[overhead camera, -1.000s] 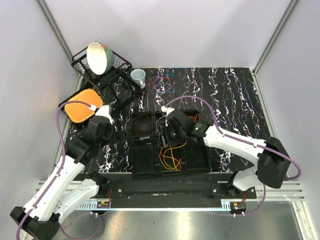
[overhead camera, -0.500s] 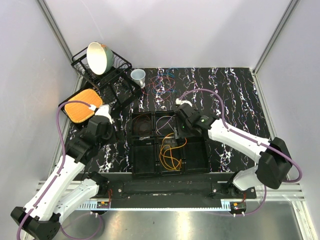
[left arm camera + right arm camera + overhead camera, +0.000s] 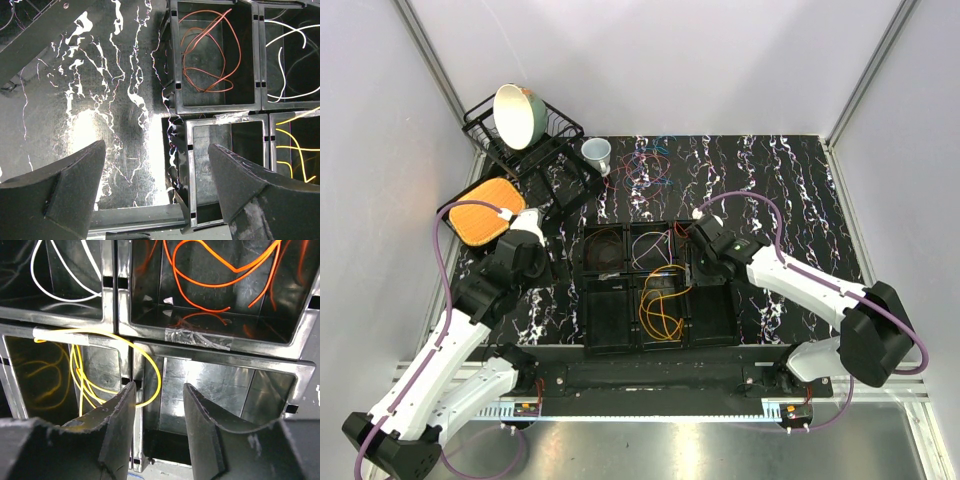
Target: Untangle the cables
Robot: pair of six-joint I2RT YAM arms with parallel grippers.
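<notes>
Already, several cables are lying apart in a black six-compartment tray (image 3: 605, 275) at the middle of the marbled table (image 3: 790, 180). A reddish-brown cable (image 3: 210, 50) is coiling alone in one compartment, a white cable (image 3: 287, 55) is resting in the one beside it, a yellow cable (image 3: 82, 375) is sitting in a third, and an orange cable (image 3: 220, 275) is filling a fourth. One loop of the yellow cable is arching over the divider into the neighbouring empty compartment. The right gripper (image 3: 160, 425) is hovering above that spot with its fingers partly spread and the loop showing between them; the loop is passing just beside one finger, apparently unpinched. The left gripper (image 3: 157, 185) is hanging over the table at the tray's left edge, fingers spread wide, holding nothing. Well behind the tray, near a white cup (image 3: 598, 153), a tangle (image 3: 645, 165) of red, blue and purple cables is waiting. The job is therefore looking roughly half done: those strands are needing separation, and two compartments appear to be standing empty for them.
</notes>
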